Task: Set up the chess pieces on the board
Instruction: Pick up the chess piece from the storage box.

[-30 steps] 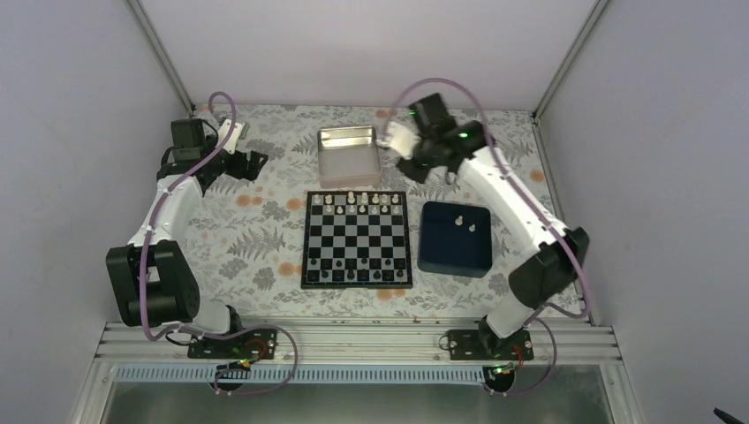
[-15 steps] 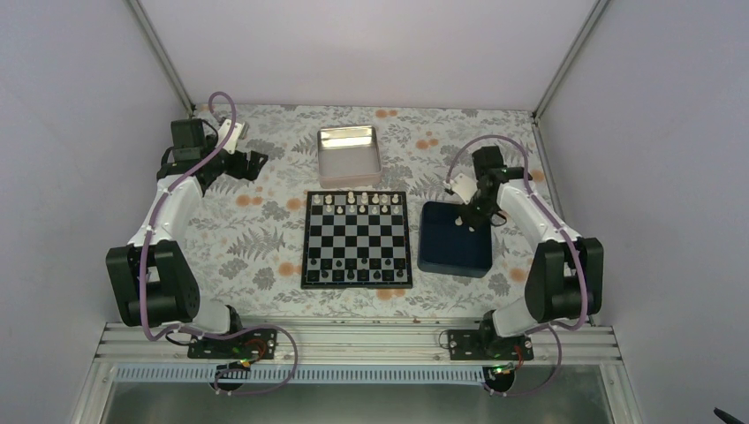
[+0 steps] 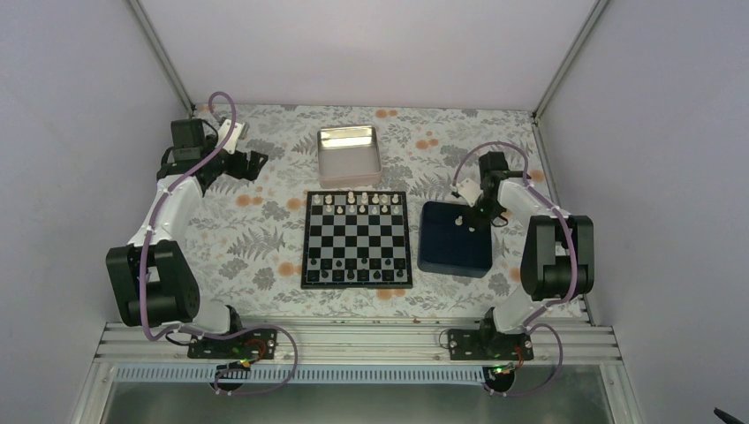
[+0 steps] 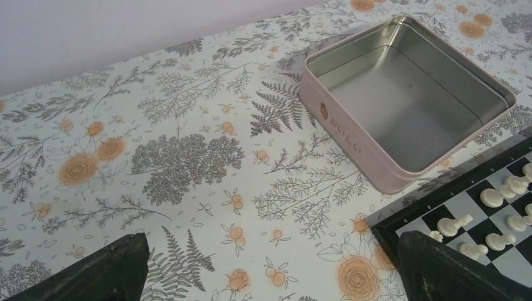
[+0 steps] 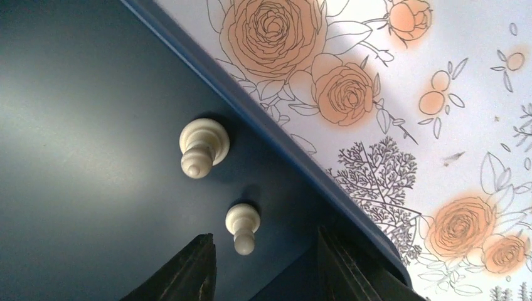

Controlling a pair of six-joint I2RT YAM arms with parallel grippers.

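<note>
The board [image 3: 357,243] lies flat in the middle, with white chess pieces [image 3: 358,202] in its two far rows and small dark pieces along its near row. Two more white pieces stand in the dark blue tray [image 3: 446,252]: a larger one [image 5: 202,146] and a pawn [image 5: 242,227]. My right gripper [image 5: 263,263] hovers open over the tray's far right corner. The pawn's head sits just between its fingertips [image 5: 199,257], untouched. My left gripper [image 4: 276,276] is open and holds nothing, above the floral cloth left of the board's corner [image 4: 433,222].
An empty silver tin [image 3: 349,152] with pink sides [image 4: 351,141] stands behind the board. The blue tray's rim [image 5: 282,141] runs close by my right finger. Floral cloth covers the table, which walls enclose.
My right arm has swung from beside the tin at the back down to the blue tray's far corner. Its jaws have opened wider. The left arm has not moved.
</note>
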